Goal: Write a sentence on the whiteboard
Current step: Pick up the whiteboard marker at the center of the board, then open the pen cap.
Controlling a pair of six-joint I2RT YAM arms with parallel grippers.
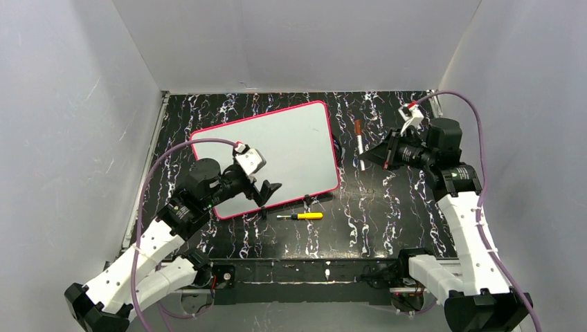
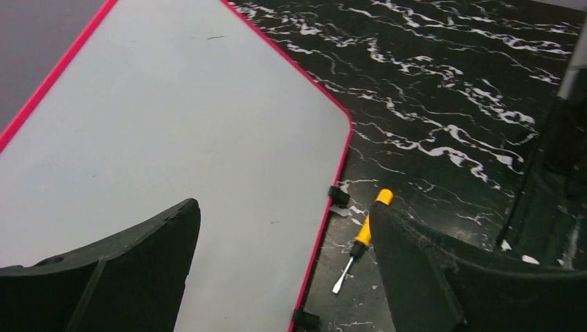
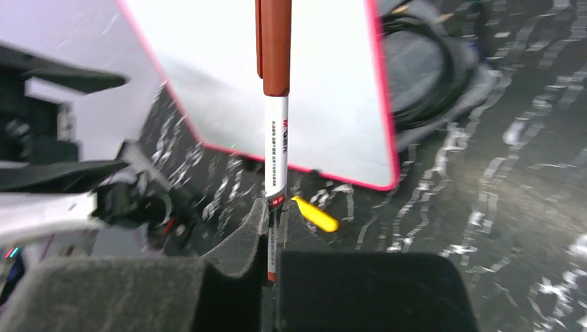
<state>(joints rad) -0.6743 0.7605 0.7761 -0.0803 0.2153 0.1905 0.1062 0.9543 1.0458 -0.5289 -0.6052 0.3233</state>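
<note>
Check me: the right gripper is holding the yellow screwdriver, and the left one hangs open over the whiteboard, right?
Not quite. The right gripper is shut on a marker, as the right wrist view shows; the screwdriver lies loose beside the whiteboard. The left gripper does hang open over the board.

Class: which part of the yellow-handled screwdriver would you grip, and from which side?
The yellow handle, from straight above, jaws across its width. The screwdriver lies flat on the table, just clear of the rim of the whiteboard, and its handle is thicker than the thin shaft, so likely the surer hold.
</note>
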